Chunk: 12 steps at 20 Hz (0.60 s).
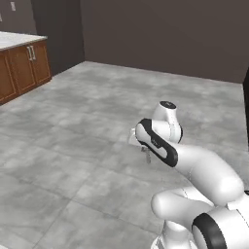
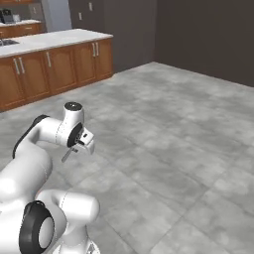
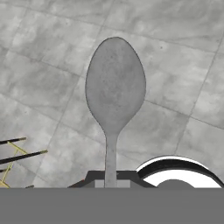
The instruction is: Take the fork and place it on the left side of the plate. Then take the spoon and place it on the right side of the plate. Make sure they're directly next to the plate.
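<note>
The spoon is a thin grey metallic one. Its handle runs down between my gripper's fingers, which are shut on it. The bowl points away from the hand, over grey floor tiles. In the right base view the gripper hangs in front of the folded arm, with the spoon slanting down to the left from it. The left base view has the spoon poking out below the forearm. The fork and the plate are out of view.
Wooden cabinets under a white counter line the far left wall, also seen in the left base view. Open grey tiled floor spreads all around. Thin dark rods with yellow struts show at the hand view's left edge.
</note>
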Motion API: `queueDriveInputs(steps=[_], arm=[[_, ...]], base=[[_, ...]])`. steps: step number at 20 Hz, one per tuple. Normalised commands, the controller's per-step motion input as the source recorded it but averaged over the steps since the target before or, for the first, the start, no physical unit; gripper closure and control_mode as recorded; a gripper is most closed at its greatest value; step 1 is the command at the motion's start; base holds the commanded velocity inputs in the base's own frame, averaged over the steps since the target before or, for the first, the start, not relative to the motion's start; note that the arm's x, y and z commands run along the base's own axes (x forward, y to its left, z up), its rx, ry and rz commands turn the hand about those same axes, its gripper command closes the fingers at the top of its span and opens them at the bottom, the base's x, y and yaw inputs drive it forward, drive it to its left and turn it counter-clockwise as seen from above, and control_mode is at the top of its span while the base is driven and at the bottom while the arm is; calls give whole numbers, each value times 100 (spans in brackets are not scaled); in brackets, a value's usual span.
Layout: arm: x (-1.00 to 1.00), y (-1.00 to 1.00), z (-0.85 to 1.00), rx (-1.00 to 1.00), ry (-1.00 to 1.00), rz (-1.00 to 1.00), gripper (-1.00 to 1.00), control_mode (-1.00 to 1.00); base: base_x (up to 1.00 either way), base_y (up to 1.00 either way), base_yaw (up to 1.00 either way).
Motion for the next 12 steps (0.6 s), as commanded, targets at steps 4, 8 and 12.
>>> queueDriveInputs(steps=[4, 8, 12], arm=[[0, 0, 0, 0, 0, 0, 100, 100], [0, 0, 0, 0, 0, 0, 100, 100], [0, 0, 0, 0, 0, 0, 100, 100]], base=[[100, -27, 43], [100, -28, 50], [100, -27, 56]])
